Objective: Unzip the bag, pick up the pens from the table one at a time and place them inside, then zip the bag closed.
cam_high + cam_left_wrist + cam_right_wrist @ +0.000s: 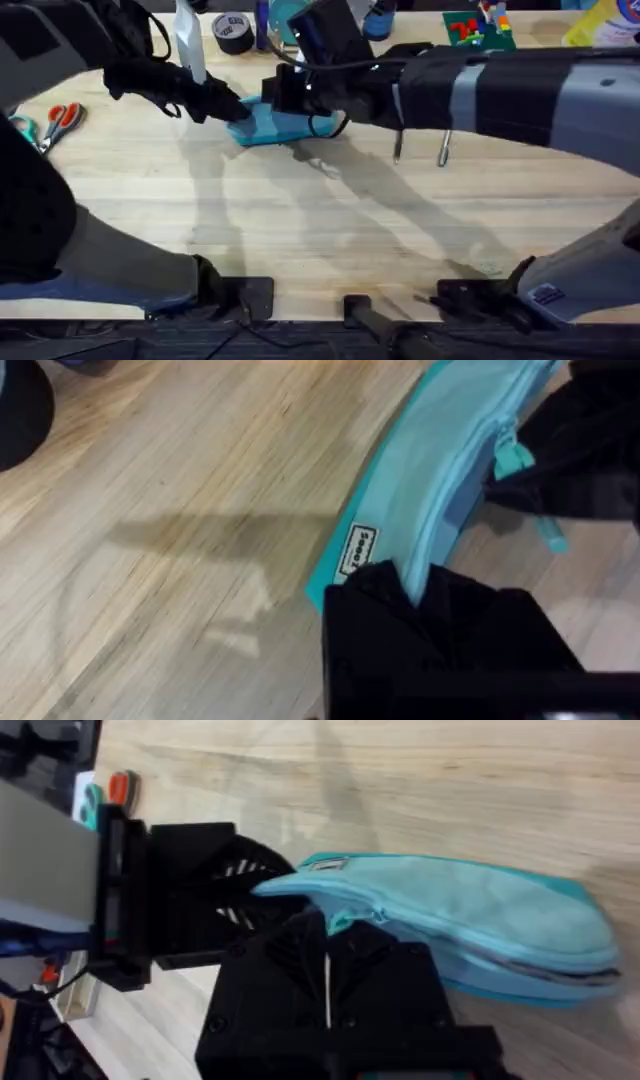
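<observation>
One bag (278, 126) lies near the table's (300, 230) far edge, left of centre. Two pens (443, 148) lie to its right. The left gripper (232, 110) pinches the bag's left end; the right gripper (326, 935) is clamped on the zipper pull (340, 923).

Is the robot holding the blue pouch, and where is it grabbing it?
Yes. The left gripper pinches one end of the light blue pouch, beside its little label. The right gripper is shut at the zipper pull.
</observation>
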`<action>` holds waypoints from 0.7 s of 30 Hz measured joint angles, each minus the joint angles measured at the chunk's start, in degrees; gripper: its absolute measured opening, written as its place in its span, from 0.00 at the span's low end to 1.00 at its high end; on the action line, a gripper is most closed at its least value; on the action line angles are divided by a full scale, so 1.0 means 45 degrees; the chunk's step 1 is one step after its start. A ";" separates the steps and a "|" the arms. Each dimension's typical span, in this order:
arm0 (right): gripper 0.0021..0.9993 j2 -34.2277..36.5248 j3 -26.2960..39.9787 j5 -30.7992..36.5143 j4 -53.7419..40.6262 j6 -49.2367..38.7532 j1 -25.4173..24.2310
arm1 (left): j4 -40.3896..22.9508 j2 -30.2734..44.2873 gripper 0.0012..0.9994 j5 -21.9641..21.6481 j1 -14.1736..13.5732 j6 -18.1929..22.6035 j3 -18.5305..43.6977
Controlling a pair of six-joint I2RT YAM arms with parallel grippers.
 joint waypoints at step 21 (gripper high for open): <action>0.03 0.0640 0.0029 0.0229 0.2094 0.0149 0.0998 | -0.0049 0.0003 0.04 -0.0133 0.0134 0.0015 0.0000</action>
